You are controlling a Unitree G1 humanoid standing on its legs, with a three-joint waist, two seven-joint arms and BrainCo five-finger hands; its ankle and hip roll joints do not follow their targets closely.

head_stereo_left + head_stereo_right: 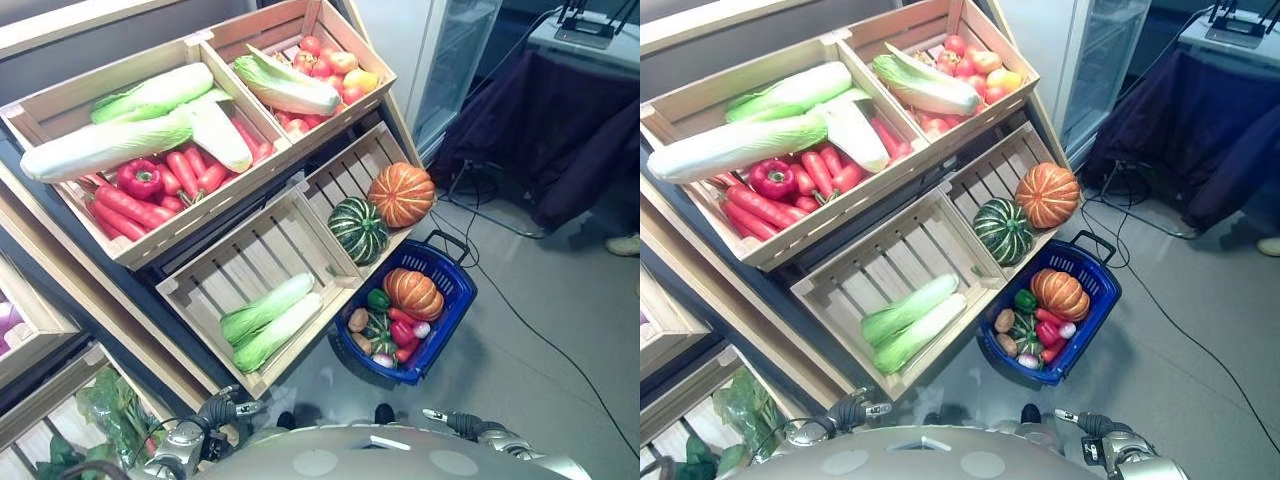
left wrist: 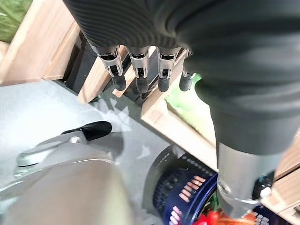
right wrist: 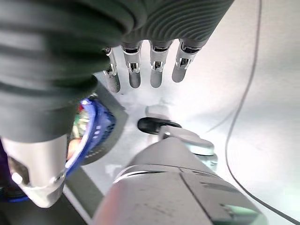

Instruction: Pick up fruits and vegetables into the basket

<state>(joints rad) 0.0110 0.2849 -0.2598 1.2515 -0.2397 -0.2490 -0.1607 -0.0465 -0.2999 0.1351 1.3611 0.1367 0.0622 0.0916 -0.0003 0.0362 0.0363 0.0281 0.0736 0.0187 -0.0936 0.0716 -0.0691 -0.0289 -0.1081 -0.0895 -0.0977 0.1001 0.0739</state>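
Hanging low beside the robot, the left hand [image 2: 140, 61] has its fingers [image 2: 139, 70] straight and relaxed and grasps nothing; past them the wrist view shows the wooden edge of the stand and a part of the blue basket [image 2: 187, 192]. The right hand [image 3: 154, 51] is released in the same way, its fingers [image 3: 157, 70] straight over the grey floor [image 3: 262, 93], with the blue rim of the basket at one side.

A little farther, the basket [image 1: 452, 290] stands on the floor just beside the lower corner of the wooden stand [image 1: 150, 330]. It already holds an orange pumpkin [image 1: 413, 293], a green pepper [image 1: 378, 299], a brown potato [image 1: 358, 320], a small white and pink radish [image 1: 421, 329] and some red pieces which I cannot name.

Next to it, the near lower crate [image 1: 250, 255] holds two green and white cabbages [image 1: 268, 320] lying side by side. The crate beside it holds a dark green striped pumpkin [image 1: 358, 230] and a second orange pumpkin [image 1: 401, 194], touching each other.

Higher on the stand, one crate holds long cabbages [image 1: 110, 142], red carrots [image 1: 185, 175] and a red pepper [image 1: 140, 178]. The farthest crate holds one more cabbage [image 1: 285, 85] with tomatoes [image 1: 318, 60] and other round fruits behind it.
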